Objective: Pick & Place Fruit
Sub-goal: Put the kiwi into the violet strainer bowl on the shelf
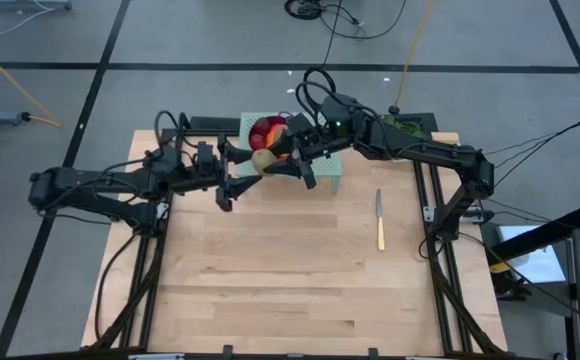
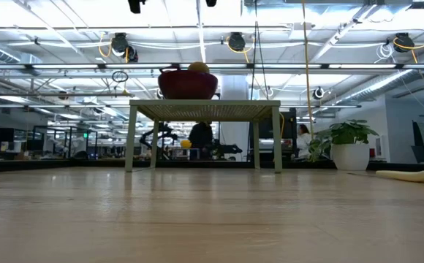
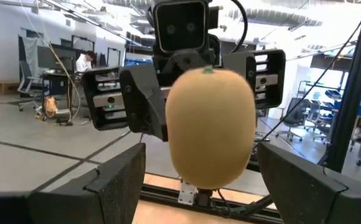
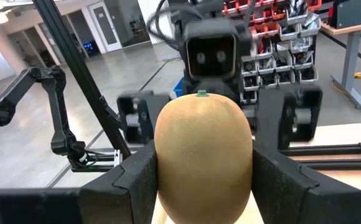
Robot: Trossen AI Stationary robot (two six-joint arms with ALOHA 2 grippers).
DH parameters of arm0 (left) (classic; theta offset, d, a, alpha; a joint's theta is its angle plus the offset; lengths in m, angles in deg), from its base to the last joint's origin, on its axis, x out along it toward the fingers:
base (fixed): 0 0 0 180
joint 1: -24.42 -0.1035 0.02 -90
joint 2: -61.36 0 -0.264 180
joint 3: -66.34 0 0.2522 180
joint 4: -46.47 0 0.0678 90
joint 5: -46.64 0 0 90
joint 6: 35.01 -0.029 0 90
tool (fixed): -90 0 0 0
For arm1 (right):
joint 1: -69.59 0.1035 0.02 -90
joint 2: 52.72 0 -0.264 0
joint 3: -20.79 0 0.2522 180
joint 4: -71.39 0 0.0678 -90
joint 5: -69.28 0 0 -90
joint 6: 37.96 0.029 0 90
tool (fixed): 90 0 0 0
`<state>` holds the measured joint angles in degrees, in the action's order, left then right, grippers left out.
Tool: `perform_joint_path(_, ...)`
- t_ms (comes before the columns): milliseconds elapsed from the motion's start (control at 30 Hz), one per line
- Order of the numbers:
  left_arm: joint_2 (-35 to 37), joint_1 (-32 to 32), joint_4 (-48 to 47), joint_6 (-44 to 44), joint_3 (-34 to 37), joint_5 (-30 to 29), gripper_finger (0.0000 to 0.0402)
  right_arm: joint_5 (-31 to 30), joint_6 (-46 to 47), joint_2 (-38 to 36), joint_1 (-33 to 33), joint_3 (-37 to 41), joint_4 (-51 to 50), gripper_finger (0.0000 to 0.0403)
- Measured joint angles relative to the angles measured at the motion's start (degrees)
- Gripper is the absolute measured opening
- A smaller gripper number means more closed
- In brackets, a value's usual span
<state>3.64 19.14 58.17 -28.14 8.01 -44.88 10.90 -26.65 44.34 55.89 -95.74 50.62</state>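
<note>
A brown-green oval fruit [image 4: 203, 157] is held in mid-air above the far middle of the wooden table [image 1: 290, 270], between the two grippers. In the right wrist view it is clamped between the fingers of the right gripper [image 1: 288, 157]. The left gripper [image 1: 238, 175] is positioned just beside it, its fingers [image 3: 115, 186] spread wide to either side of the fruit and apart from it. Behind, a red bowl [image 2: 188, 85] with more fruit is seen on a small pale green stand [image 2: 205, 111]. A yellow-handled knife [image 1: 379, 220] lies to the right.
</note>
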Motion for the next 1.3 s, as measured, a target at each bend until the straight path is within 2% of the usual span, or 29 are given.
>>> perform_joint_path(200, -2.92, 0.0, 2.67, 1.43, -0.08, 0.07, 0.0308, -0.13, 0.02, 0.0, -0.02, 0.0, -0.02, 0.0201)
perform_joint_path(733, -5.04, -0.42, 6.31, 2.73, -0.15, 0.41, 0.0308, -0.55, 0.02, 0.07, 0.6, 0.02, 0.16, 0.0201)
perform_joint_path(800, -6.13, -0.49, 5.8, 2.81, -1.84, 0.42, 0.0308, -1.1, 0.0, 0.07, 0.63, 0.02, 0.43, 0.0201)
perform_joint_path(1067, -8.69, -1.27, -6.04, 2.45, -8.7, 1.71, 0.0308, -1.55, 0.02, 0.07, 0.78, 0.05, 0.29, 0.0201)
perform_joint_path(1300, -7.98, -1.44, -8.46, 2.34, -9.22, 1.81, 0.0308, -1.75, 0.02, 0.07, 0.83, 0.04, -0.46, 0.0201)
